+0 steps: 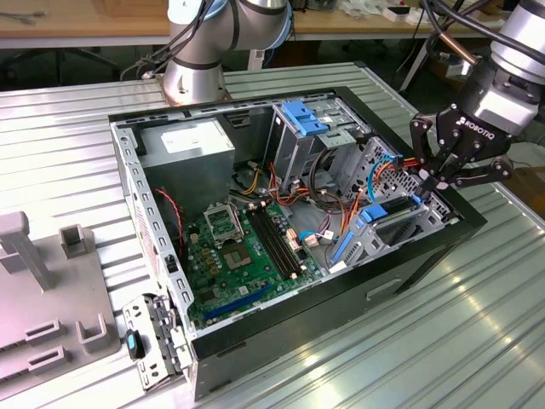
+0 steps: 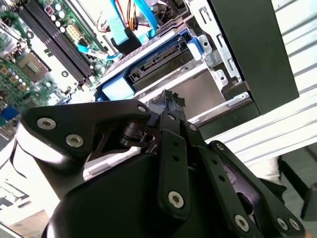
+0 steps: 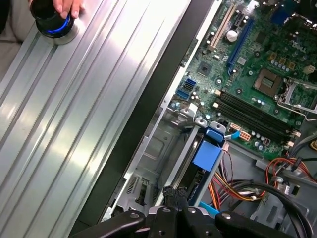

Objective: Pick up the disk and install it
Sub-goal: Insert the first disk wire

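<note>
Standing on edge in an upward-opening bay of the grey metal drive cage (image 1: 400, 183), the disk (image 1: 393, 215) sits at the corner of the computer case (image 1: 298, 324) nearest the exterior view's right. Its dark body is framed by the bright blue caddy rail, and in the second wrist view the disk (image 2: 158, 59) shows its connector edge facing the inside of the case. In the first wrist view the disk (image 3: 207, 153) shows its blue end tab, close to the motherboard.

My gripper (image 1: 436, 181) hangs right over that bay. My fingertips are pinched together with nothing between them, which both wrist views show as well (image 2: 168, 99) (image 3: 173, 194). They point down at the disk from just above. I cannot tell whether they touch it.

Orange and red cables (image 1: 336, 162) loop beside the cage. A fixed blue bracket (image 1: 302, 115) tops the taller cage behind it. Further in lie the green motherboard (image 1: 243, 256) and the grey power supply (image 1: 187, 145).

The case lies open on a ribbed metal table (image 1: 426, 341). A grey fixture (image 1: 43, 298) stands on the table towards the exterior view's left. In the first wrist view, a person's hand (image 3: 67, 6) rests on a black knob (image 3: 52, 22) with a blue ring, well apart from the case.
</note>
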{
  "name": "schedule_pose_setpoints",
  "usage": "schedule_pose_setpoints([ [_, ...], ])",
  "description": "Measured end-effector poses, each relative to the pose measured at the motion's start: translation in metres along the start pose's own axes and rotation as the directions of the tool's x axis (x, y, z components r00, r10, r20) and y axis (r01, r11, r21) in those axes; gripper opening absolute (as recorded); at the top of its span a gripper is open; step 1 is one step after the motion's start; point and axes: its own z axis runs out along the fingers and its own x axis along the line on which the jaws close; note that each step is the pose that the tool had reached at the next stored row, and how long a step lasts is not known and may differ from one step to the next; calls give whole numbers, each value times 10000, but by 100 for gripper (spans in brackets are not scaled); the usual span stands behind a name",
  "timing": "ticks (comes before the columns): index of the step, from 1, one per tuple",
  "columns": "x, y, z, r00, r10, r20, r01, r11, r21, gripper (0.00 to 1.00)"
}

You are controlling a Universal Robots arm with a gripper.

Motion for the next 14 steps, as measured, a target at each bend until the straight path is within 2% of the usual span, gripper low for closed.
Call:
schedule_pose_setpoints([
  [5,4,7,1,9986,-534,-32,534,9986,3,11],
  [7,6,8,1,9958,-915,-56,915,9958,3,11],
  [14,7,5,1,9933,-1152,-70,1152,9933,4,11],
])
